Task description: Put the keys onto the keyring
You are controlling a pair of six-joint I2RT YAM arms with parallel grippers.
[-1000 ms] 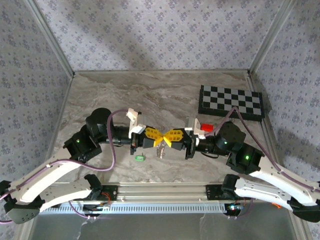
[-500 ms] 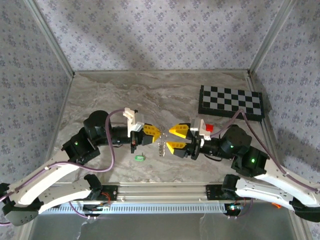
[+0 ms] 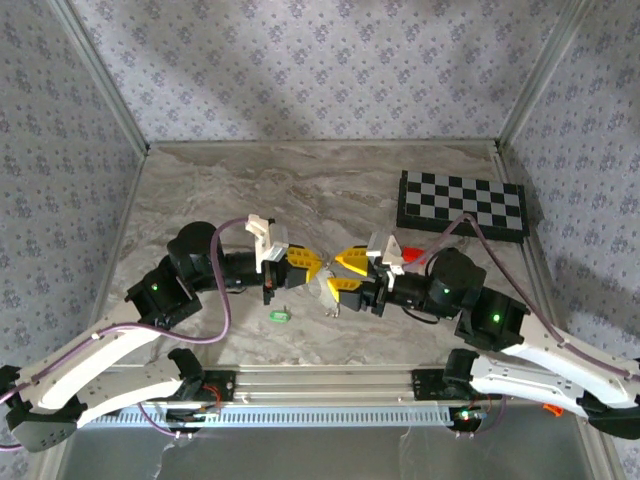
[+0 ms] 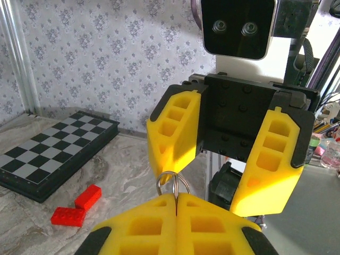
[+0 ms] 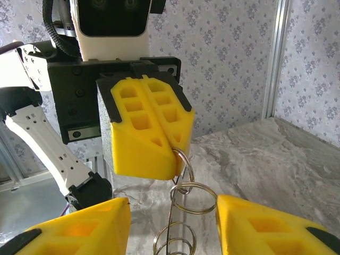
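We start with the marbled counter (image 3: 200, 190). The chessboard (image 3: 462, 203) sits at its back right, well apart from the work. The two grippers meet nose to nose over the near middle.

Our left gripper (image 3: 310, 266) is pressed fully together on the top loop of the keyring (image 5: 190, 197). The rest dangles free below it, which we judge keeps a loop exposed for threading. The right gripper (image 3: 342, 272) faces it with its jaws spread wide and holds nothing, and the hanging rings sit just in front of its gap.

The keyring is thin silvery wire, a few linked loops with a tighter coil beneath. The green key (image 3: 280, 315), tiny and bright, lies on the counter near the left gripper, toward the arm bases, not yet picked up.
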